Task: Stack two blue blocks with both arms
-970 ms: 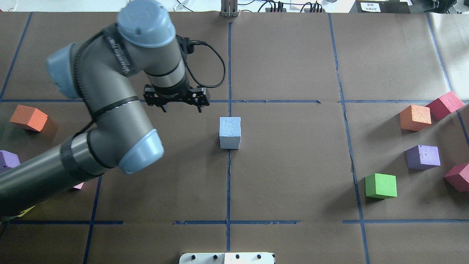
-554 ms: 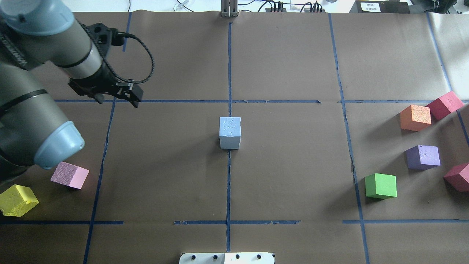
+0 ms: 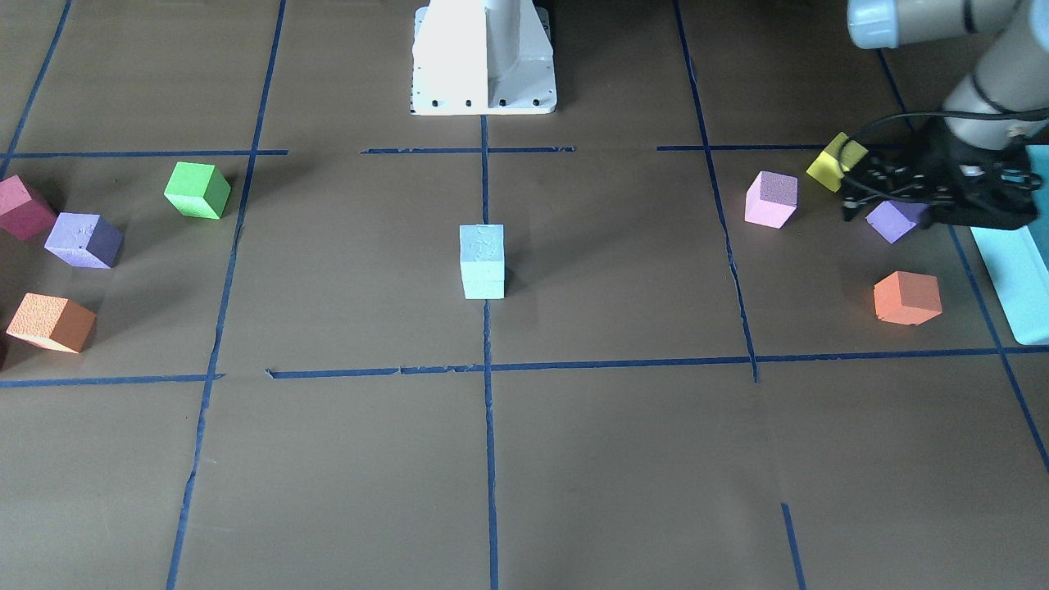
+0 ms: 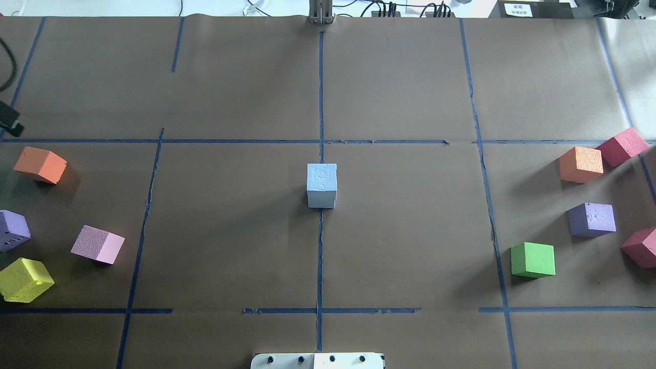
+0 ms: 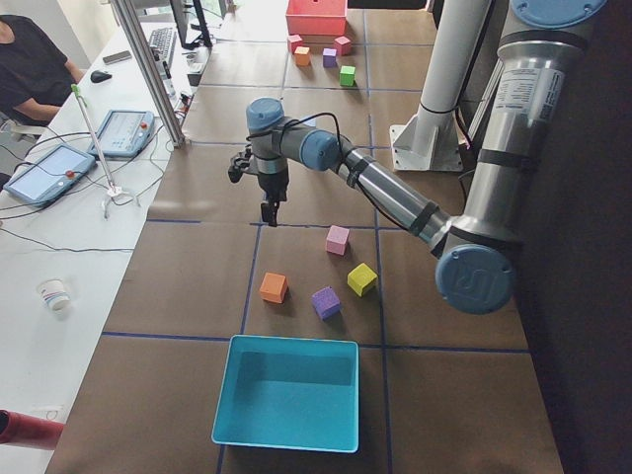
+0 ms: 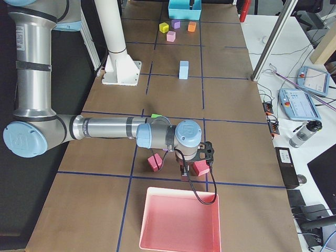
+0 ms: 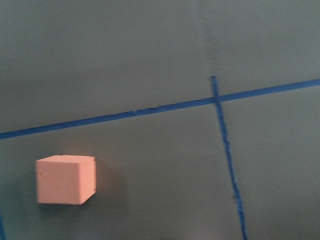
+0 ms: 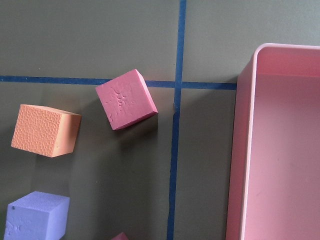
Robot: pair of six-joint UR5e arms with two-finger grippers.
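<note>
1. If we are looking along the table [image 4: 410,256] from the robot's left end, the teal box [image 5: 286,405] is sitting nearest to us.
2. Just past the box, four small cubes are lying apart from each other on the brown paper: the orange cube [image 5: 274,287], the purple cube [image 5: 326,302], the yellow cube [image 5: 361,278] and the pink cube [image 5: 338,240].
3. The left gripper [image 3: 937,209] is hanging in the air over this corner, near the orange cube. Its fingers are spreading wide and are holding nothing.
4. In the middle of the table the two blue blocks are standing as a little tower. The top blue block [image 3: 482,243] is sitting right on the bottom blue block [image 3: 483,284], and their sides are lining up. The tower is standing on the long blue tape line [image 4: 320,266]. Both grippers are staying well apart from it.
5. Farther along, more cubes are lying apart on the paper: the green cube [image 4: 533,260], the far purple cube [image 4: 592,219] and the far orange cube [image 4: 580,164]. The red cube [image 4: 621,146] is lying just beside the far orange cube, and the other red cube [image 4: 640,247] is lying at the table's side.
6. The right gripper [image 6: 195,157] is hanging low over the red cubes. Its fingers are spreading wide.
7. The pink tray [image 6: 178,226] is sitting farthest away, just past that gripper.
</note>
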